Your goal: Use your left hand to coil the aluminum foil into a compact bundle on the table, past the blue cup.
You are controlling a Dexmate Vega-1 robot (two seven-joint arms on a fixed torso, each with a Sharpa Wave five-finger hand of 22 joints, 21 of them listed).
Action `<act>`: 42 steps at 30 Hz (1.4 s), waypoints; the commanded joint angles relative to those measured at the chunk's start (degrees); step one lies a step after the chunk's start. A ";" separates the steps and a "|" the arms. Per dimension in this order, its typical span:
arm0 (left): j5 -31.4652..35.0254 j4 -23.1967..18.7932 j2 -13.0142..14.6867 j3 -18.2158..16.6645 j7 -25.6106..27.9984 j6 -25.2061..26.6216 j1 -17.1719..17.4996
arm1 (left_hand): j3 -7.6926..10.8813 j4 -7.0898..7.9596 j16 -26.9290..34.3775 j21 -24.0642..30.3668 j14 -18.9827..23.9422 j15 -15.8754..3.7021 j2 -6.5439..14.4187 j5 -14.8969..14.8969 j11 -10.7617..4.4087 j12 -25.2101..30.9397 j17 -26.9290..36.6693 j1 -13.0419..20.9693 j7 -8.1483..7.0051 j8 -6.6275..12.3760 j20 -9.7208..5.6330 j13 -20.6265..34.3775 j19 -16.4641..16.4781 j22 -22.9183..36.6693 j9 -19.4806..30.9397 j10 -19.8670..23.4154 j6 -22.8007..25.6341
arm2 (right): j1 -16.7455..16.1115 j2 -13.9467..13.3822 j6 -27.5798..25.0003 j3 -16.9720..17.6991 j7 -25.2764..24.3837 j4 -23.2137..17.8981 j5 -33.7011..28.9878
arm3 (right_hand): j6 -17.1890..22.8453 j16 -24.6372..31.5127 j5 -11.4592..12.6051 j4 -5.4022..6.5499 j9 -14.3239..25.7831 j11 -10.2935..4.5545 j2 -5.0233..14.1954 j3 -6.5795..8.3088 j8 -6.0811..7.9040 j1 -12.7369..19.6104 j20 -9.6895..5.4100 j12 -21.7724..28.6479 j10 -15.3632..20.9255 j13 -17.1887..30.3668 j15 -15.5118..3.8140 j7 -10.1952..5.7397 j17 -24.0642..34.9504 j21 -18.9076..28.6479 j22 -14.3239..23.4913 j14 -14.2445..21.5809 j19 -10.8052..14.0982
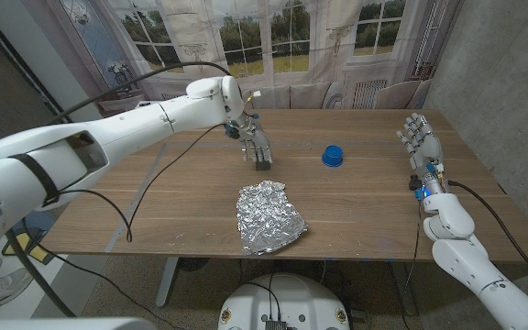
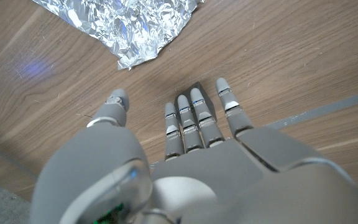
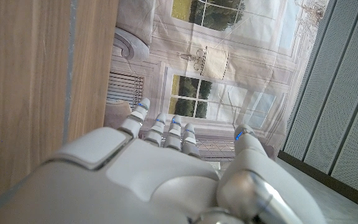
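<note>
Left hand (image 1: 256, 145) reached out over the middle of the wooden worktop (image 1: 154, 206), fingers pointing down toward the wood, fingertips at or just above the surface; contact could not be told. Held nothing, fingers (image 2: 194, 118) extended and close together with the thumb set apart to one side, as seen in the left wrist view. Foil (image 1: 269, 216) lay as a crumpled, roughly flat sheet on the worktop near the front edge, on the robot's side of the left hand and clearly apart from it, not yet gathered into a bundle. In the left wrist view a ragged corner of the foil (image 2: 126, 25) sat just beyond the fingertips, with bare wood between. Blue cup (image 1: 333, 156) stood mouth down on the worktop, to the right of the left hand and farther back than the foil, well apart from both. Right hand (image 1: 421, 140) hung at the worktop's right edge, held level with fingers pointing forward and slightly spread, gripping nothing. In the right wrist view the right hand (image 3: 166, 168) showed its palm side with fingers loosely extended beside the edge of the worktop (image 3: 36, 81), with a curtain printed with windows (image 3: 216, 68) beyond. Black cable (image 1: 168, 165) trailed from the left arm across the worktop's left side.
</note>
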 commanded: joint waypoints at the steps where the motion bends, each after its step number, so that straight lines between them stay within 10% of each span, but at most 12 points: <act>1: 7.00 1.41 -3.13 4.71 -3.88 0.03 -1.85 | -0.40 -0.07 0.93 0.42 1.14 0.04 0.13 0.10 -0.10 0.92 0.64 1.15 0.11 0.24 -0.10 0.59 0.82 0.23 0.08 1.33 1.16 | -0.08 0.41 0.28 -0.27 -0.50 0.02 -0.43 | 0.43 0.13 0.22 0.03 0.17 -0.21 0.00 -0.05 0.55 -0.28 -0.16 0.18 0.51 0.11 -0.05 -0.03 -0.08 0.44 0.19 0.77 0.60; 21: 13.76 6.30 -8.44 7.84 -7.22 -2.90 -1.87 | -1.45 0.10 3.07 1.20 3.05 -0.10 1.88 -0.66 -0.12 3.93 3.17 2.58 0.39 0.35 -0.72 2.78 1.61 0.67 0.17 4.04 4.86 | -1.06 0.90 1.02 0.09 -1.56 0.07 -0.78 | 0.61 0.04 0.30 0.13 0.16 -0.18 0.03 -0.12 0.55 -0.56 -0.13 0.13 0.61 0.04 -0.01 -0.11 -0.30 0.44 0.19 0.95 0.64; 26: 14.67 8.21 -9.93 8.51 -8.39 -3.75 -2.11 | -2.06 -0.09 4.06 1.45 3.51 -0.12 2.53 -1.13 -0.13 5.52 4.64 3.52 -3.07 0.40 -0.68 4.11 1.45 0.91 0.15 4.71 7.24 | -1.12 1.07 1.26 0.16 -1.45 0.41 -0.57 | 0.58 0.02 0.31 0.12 0.16 -0.20 0.03 -0.12 0.53 -0.58 -0.15 0.12 0.63 0.03 -0.01 -0.10 -0.34 0.44 0.19 0.97 0.66; 42: 20.83 10.20 -13.33 12.06 -11.48 -3.57 -2.99 | -3.58 -0.35 6.51 2.33 4.84 -0.22 3.24 -1.71 -0.46 9.17 7.87 5.13 0.14 -0.14 -0.96 7.02 1.58 1.66 0.22 6.32 10.54 | -1.02 1.48 2.29 0.29 -0.96 1.33 -0.32 | 0.66 -0.03 0.37 0.18 0.16 -0.27 0.09 -0.13 0.50 -0.75 -0.17 0.07 0.68 -0.02 0.15 -0.17 -0.50 0.44 0.18 1.19 0.72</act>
